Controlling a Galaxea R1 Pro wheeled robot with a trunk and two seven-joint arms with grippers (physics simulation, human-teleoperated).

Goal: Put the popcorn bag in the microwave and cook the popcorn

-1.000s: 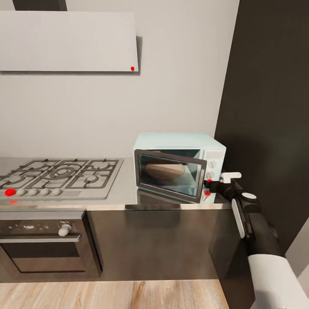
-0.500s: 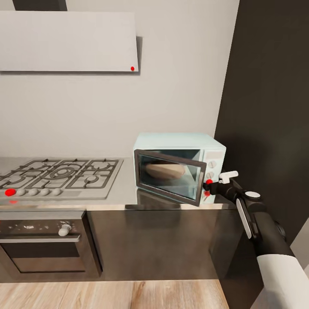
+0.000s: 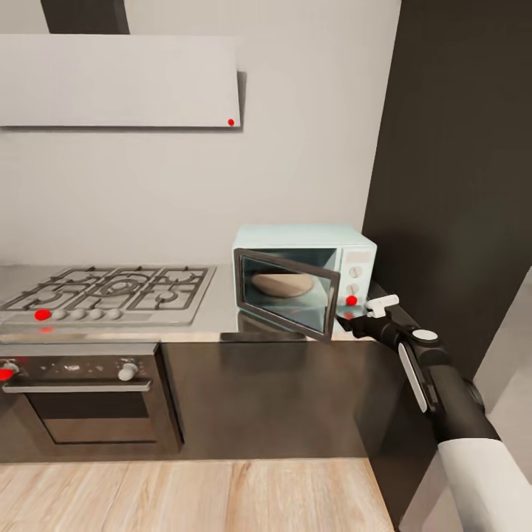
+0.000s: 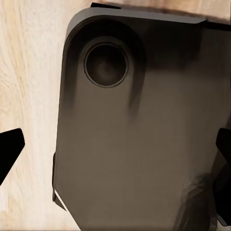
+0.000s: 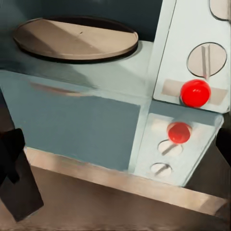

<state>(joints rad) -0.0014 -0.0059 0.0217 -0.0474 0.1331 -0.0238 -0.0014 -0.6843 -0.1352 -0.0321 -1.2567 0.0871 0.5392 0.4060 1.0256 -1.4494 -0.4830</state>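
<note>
— Starting with the biggest?

— Rising along the whole right side of the head view: tall dark panel [image 3: 458,185]. Stretching across the middle, from left edge to that panel: glossy grey counter [image 3: 222,314], sitting over dark cabinet fronts [image 3: 273,399]. Hanging at upper left: pale hood [image 3: 118,80].

— And on the counter?

— Lying at left centre: steel gas hob [image 3: 111,292], with the built-in oven [image 3: 81,403] sitting below it at lower left. Standing right of centre, just beside the dark panel: mint-blue microwave [image 3: 303,277], resting on the counter, its dark glass door [image 3: 287,292] hanging ajar and swinging out toward the camera.

— Anything lying inside?

— Showing through the opening, lying flat on the cavity floor: tan round disc [image 5: 74,38].

— Arms?

— Reaching in from the lower right corner toward the microwave's lower right corner: right arm [image 3: 443,391]. Hovering just beside the white knob panel [image 3: 357,277]: right gripper [image 3: 367,316], fingers [image 5: 14,178] spreading wide and holding nothing. Pointing down in the left wrist view, over a dark robot body part [image 4: 144,125] and wood floor [image 4: 29,72]: left gripper [image 4: 115,149], fingers [image 4: 9,149] also standing wide apart, gripping nothing.

— Smallest?

— Glowing low on the knob panel: red light [image 5: 195,93], mirroring in the counter just beneath.
</note>
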